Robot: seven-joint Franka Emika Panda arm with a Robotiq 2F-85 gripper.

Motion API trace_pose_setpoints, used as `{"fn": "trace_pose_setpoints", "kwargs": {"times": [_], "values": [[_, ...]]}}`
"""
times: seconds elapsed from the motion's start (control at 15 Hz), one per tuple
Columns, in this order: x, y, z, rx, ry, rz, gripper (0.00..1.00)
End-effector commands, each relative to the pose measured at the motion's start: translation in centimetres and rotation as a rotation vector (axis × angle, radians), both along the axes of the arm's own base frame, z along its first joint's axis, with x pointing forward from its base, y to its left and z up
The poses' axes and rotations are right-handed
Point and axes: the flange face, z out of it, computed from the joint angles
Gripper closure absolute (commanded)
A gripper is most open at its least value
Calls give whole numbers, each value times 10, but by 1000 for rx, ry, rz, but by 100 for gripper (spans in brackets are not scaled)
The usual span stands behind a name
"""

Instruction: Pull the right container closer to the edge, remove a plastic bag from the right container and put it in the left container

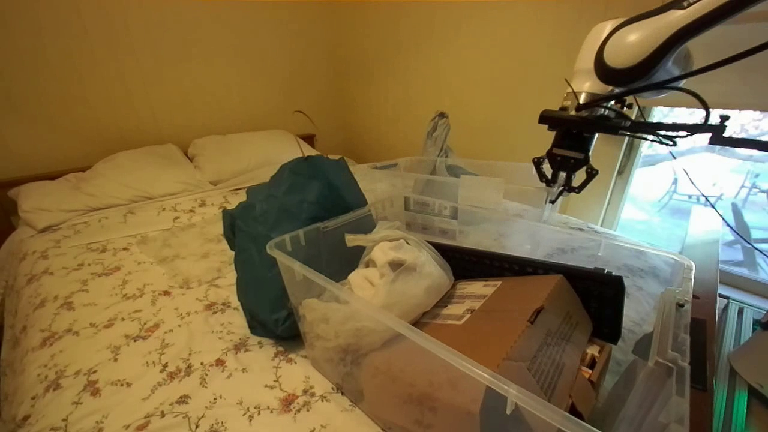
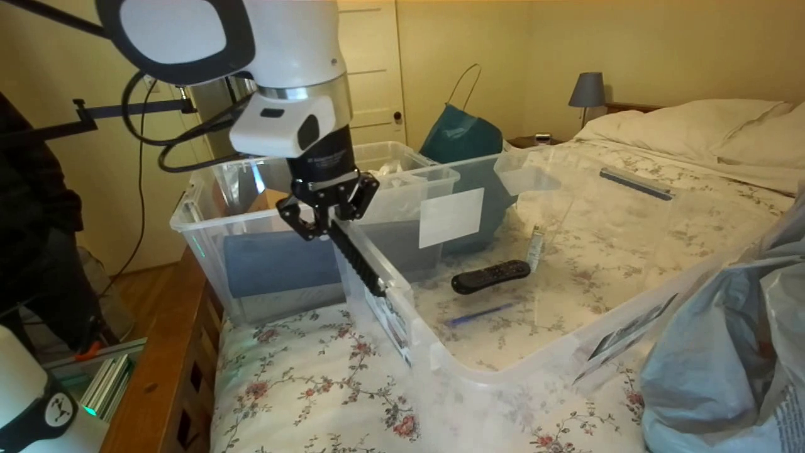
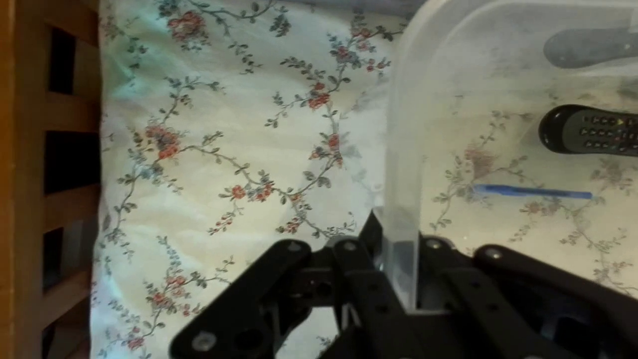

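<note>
The right container is a clear tub with a pale rim point(image 2: 484, 376), also in the wrist view point(image 3: 404, 129) and behind in an exterior view point(image 1: 507, 171). My gripper point(image 2: 327, 234) has its fingers on both sides of that tub's end wall, close against it in the wrist view point(image 3: 398, 249); it is also at the tub's end point(image 1: 557, 195). A black ridged strip point(image 2: 357, 255) runs down from the gripper along the wall. The left container point(image 1: 444, 354) is deeper and stands alongside point(image 2: 214, 220). A white plastic bag point(image 1: 402, 267) lies in it.
A remote point(image 2: 490, 277) and blue pen point(image 2: 481, 314) are at the right container's floor. A grey plastic bag point(image 2: 710, 358) stands at its side. The left container holds a cardboard box point(image 1: 510, 312). A teal bag point(image 1: 294, 204) stands beyond. The wooden bed end point(image 2: 170, 352) is near.
</note>
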Motion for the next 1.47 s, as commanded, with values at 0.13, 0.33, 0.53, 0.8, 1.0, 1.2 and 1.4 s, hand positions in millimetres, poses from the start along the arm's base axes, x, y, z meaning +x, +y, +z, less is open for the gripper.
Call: {"fn": "trace_pose_setpoints", "kwargs": {"times": [0.13, 0.33, 0.53, 0.8, 1.0, 1.2, 1.4], "values": [[-80, -1, 16, -174, -8, 7, 98], [-90, 5, 43, -139, 8, -46, 98], [-112, 13, 64, -81, 19, -106, 98], [-135, 24, 78, -30, 57, -104, 98], [-143, 27, 79, -24, 86, -49, 61], [-145, 28, 82, 14, 82, 17, 40], [-142, 16, 93, 80, 15, -37, 19]]}}
